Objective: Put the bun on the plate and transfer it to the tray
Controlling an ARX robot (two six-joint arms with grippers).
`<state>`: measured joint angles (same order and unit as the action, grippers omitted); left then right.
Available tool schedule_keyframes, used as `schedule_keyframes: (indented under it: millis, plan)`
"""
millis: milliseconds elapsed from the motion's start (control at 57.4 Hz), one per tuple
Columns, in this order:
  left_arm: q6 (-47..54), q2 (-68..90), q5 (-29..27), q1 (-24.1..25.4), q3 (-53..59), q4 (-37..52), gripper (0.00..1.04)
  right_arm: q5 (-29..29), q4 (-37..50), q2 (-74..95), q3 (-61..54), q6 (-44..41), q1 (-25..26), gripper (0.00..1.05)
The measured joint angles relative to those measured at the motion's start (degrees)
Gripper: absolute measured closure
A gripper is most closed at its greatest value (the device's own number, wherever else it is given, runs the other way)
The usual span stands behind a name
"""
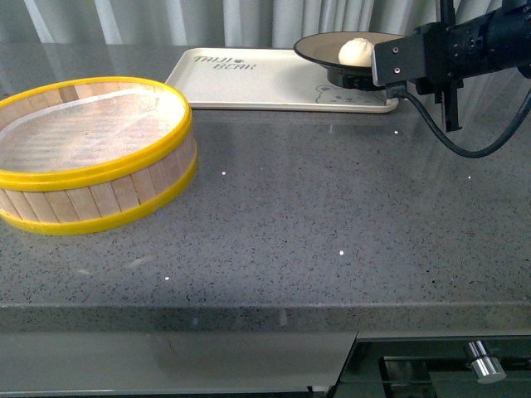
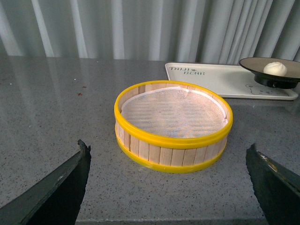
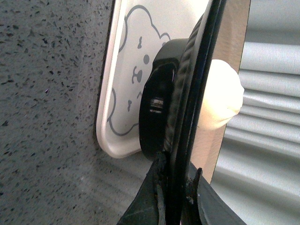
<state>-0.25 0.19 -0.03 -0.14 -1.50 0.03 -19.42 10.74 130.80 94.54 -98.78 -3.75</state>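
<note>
Bun (image 1: 357, 51) dough looks smooth, pale cream and matte, a small rounded lump with a pinched top. It sits inside the plate (image 1: 311, 46). The plate is a wide, shallow round dish, tan-brown inside, with a thin black rim and a glossy dark foot underneath. It is over the right end of the tray (image 1: 249, 83), above the printed bear face. Whether its foot touches the tray cannot be told.

The tray is a flat cream-white rectangle with rounded corners, a low raised edge and dark lettering. It lies at the far side of the speckled grey stone counter (image 1: 332, 232).

In the right wrist view, the right gripper (image 3: 178, 168) has its two dark fingers (image 3: 150, 197) pinched tight on the plate's rim, one on each face. The left gripper (image 2: 168, 146) is spread wide with nothing between its dark, tapering fingers (image 2: 70, 178). It is held above the counter on the near side of the steamer basket (image 1: 99, 178).

The basket is a round, low-walled ring of upright pale wood slats between two yellow hoops, lined with a thin whitish sheet. It stands well apart from the tray, on the left.

Counted: one bun, one plate, one tray, one basket, two grippers.
</note>
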Motion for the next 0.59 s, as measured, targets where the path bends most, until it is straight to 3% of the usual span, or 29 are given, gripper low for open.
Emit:
schedule_keyframes:
  millis: [592]
  plan:
    - [0.00, 0.00, 0.00, 0.00, 0.00, 0.00, 0.07, 1.03, -4.63, 8.68, 12.55, -0.92, -3.96, 1.02]
